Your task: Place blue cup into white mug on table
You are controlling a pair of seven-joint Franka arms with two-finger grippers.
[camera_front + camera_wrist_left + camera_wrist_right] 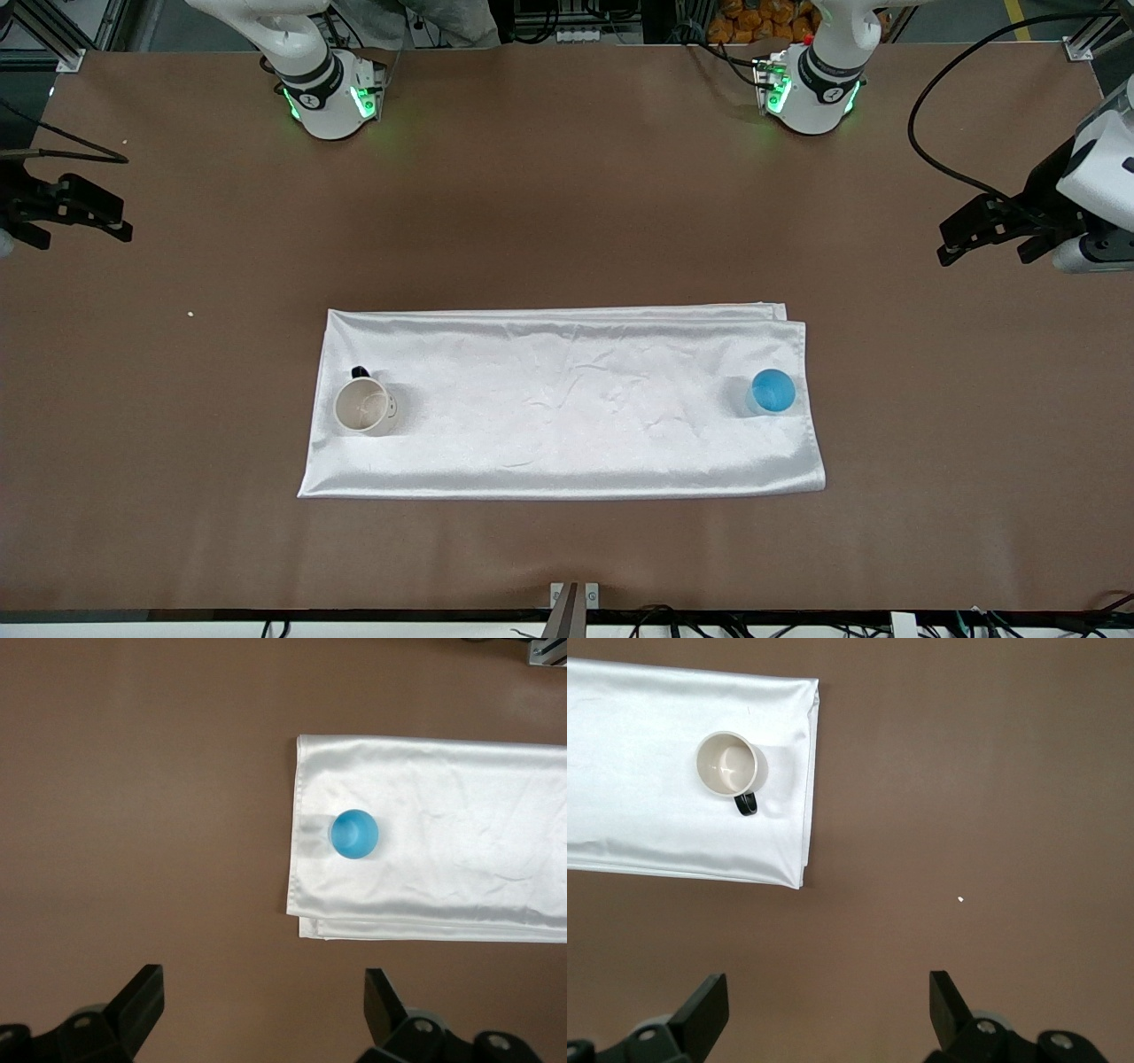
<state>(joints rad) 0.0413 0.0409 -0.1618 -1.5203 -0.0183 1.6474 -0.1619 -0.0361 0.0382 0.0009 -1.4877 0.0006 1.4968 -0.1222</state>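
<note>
Blue cup [772,391] and white mug [364,406] both upright on the white cloth [567,403], well apart, neither held.

Cup sits on the cloth at the end toward the left arm; mug sits on the cloth at the end toward the right arm, black handle turned away from the front camera, cream inside showing. Cloth lies flat mid-surface [567,195]. Left end effector [992,232] hangs over bare surface off the cloth's cup end, fingers spread, nothing between them. Right end effector [75,213] hangs over bare surface off the mug end, fingers likewise spread, holding nothing.
</note>
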